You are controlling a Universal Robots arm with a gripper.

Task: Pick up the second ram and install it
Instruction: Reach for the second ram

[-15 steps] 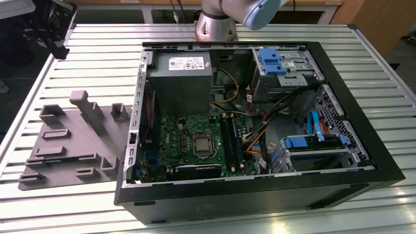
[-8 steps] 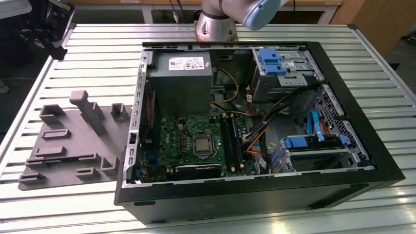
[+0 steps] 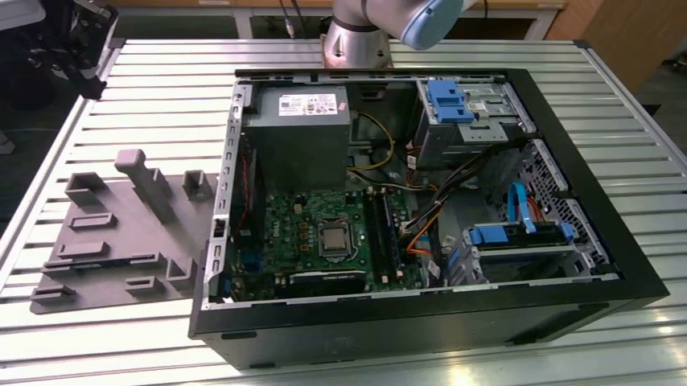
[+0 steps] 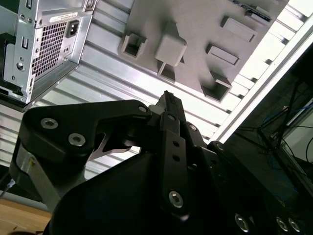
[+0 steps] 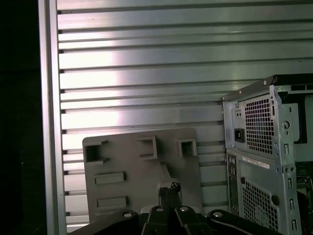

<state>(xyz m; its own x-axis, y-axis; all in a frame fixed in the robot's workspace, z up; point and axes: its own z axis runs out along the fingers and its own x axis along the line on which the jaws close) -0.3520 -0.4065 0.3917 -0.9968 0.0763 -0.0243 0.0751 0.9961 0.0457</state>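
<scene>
Claw (image 4: 168,98) hangs over the grey tray (image 4: 195,19), fingers clenched together, nothing visible between them. Tray lies on the slatted worktop (image 5: 146,73), just beside the open case (image 3: 429,318), on the exterior view's left. Ram (image 4: 252,10): thin dark strip at the tray's edge away from the claw, seemingly it, though I can't be certain. Arm base (image 3: 355,36) stands at the case's far side.
</scene>
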